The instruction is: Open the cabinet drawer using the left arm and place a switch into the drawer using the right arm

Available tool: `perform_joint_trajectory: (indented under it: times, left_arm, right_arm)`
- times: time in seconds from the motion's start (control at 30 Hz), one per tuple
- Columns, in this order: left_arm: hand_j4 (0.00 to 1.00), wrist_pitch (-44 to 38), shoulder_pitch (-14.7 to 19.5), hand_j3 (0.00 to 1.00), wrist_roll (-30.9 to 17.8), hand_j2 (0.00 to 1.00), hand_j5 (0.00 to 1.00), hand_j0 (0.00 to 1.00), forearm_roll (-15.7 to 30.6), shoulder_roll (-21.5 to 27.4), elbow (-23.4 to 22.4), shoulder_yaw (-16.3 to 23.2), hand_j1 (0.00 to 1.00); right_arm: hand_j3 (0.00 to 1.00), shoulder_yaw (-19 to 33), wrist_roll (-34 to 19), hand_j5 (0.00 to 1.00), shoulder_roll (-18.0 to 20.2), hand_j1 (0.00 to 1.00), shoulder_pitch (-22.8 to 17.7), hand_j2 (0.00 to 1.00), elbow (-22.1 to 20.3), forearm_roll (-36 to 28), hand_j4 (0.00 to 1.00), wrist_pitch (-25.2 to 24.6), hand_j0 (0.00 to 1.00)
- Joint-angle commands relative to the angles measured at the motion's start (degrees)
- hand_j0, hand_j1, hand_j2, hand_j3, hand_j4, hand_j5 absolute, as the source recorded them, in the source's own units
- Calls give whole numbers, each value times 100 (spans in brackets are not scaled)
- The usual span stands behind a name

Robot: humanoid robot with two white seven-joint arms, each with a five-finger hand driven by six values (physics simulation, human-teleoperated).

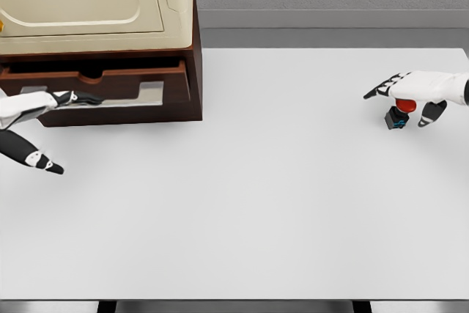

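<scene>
The brown cabinet (192,71) with a cream top stands at the table's far left. Its drawer front (110,78) shows a notch handle and a grey pull handle below it. My left hand (66,126) is at the left edge, with straight fingers (77,98) reaching against the drawer front and the thumb spread low toward me. The switch (396,118), a red button on a small black base, stands at the far right of the table. My right hand (401,102) hovers right over it, fingers stretched to the left and thumb hanging at its right side, not closed around it.
The white table (242,203) stretches between the cabinet and the switch. Its right edge runs close behind the right hand. A grey wall and floor strip lie beyond the far edge.
</scene>
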State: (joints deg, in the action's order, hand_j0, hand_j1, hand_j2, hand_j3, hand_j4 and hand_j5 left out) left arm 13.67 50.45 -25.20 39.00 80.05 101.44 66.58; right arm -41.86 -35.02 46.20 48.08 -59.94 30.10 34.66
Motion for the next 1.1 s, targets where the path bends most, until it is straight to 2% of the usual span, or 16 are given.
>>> perform_joint_trajectory:
  times: [0.0,1.07]
  left_arm:
    - [100,162,0,100,-82,100,100,100,-306,72,-45,118,100]
    - [100,1085,0,100,-820,100,100,100,11,556,-45,312,100]
  right_arm:
    - [100,2,2,100,-5,100,0,100,9,-13,100,-21,100]
    - [100,-226,2,100,-49,100,53,100,17,57,100,-12,100]
